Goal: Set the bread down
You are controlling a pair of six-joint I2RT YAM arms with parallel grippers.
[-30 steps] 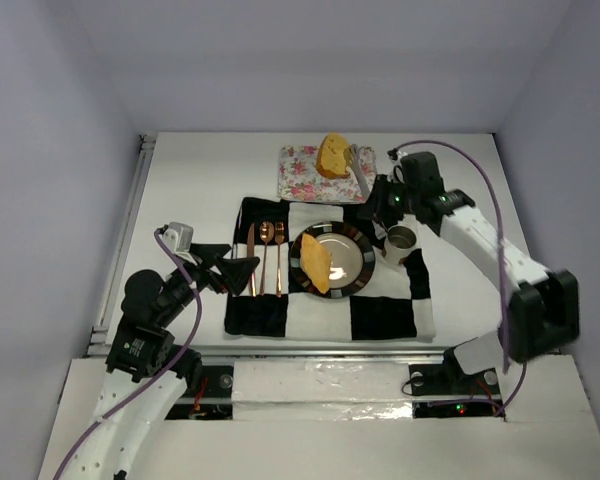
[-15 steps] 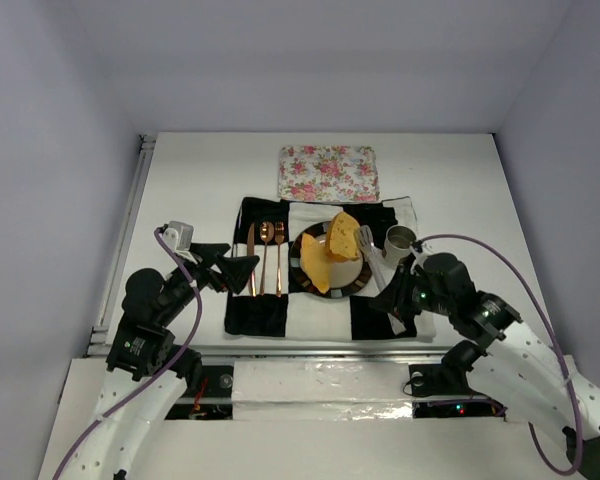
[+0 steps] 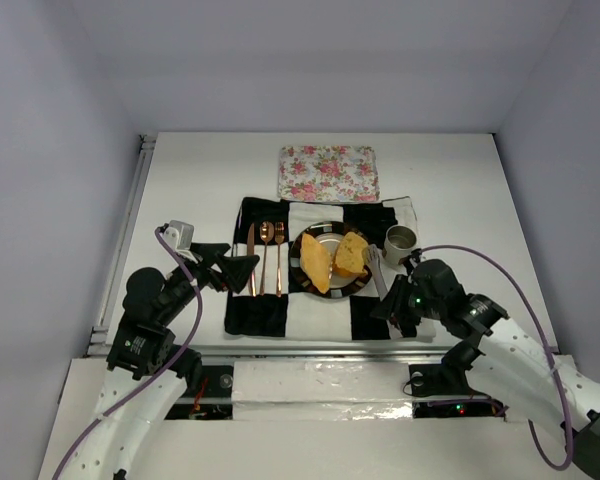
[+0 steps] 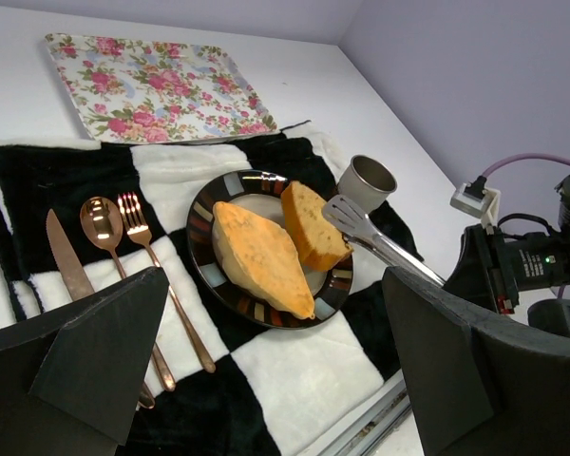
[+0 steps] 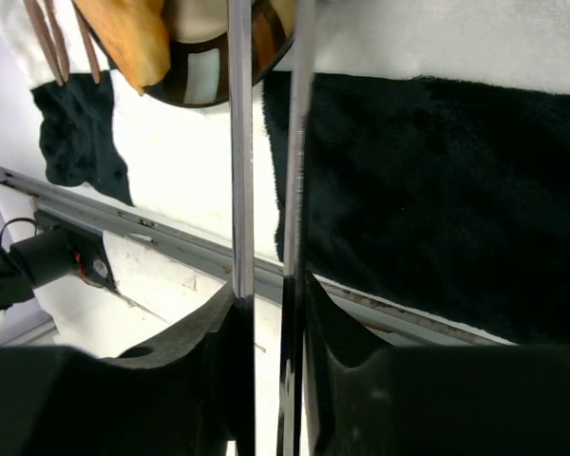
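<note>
Both bread pieces lie on the round striped plate [image 3: 332,281] on the checked mat. The elongated yellow piece [image 3: 316,264] lies on the left, and also shows in the left wrist view [image 4: 261,258]. The squarer toasted piece [image 3: 352,255] lies on the right [image 4: 312,225]. My right gripper [image 3: 390,298] is shut on metal tongs [image 3: 374,270], whose tips sit at the squarer piece's right side [image 4: 347,215]. In the right wrist view the gripper [image 5: 271,294] clamps both tong arms [image 5: 239,142]. My left gripper [image 3: 230,262] is open and empty, left of the cutlery.
A floral tray [image 3: 328,172] lies behind the mat. A metal cup [image 3: 400,239] stands just right of the plate, close to the tongs. A knife, spoon and fork [image 3: 265,258] lie left of the plate. The table's front rail [image 5: 152,228] runs below the mat.
My right arm carried the squarer bread in the tongs from the floral tray to the plate, where it now lies beside the elongated piece. The left arm has not moved.
</note>
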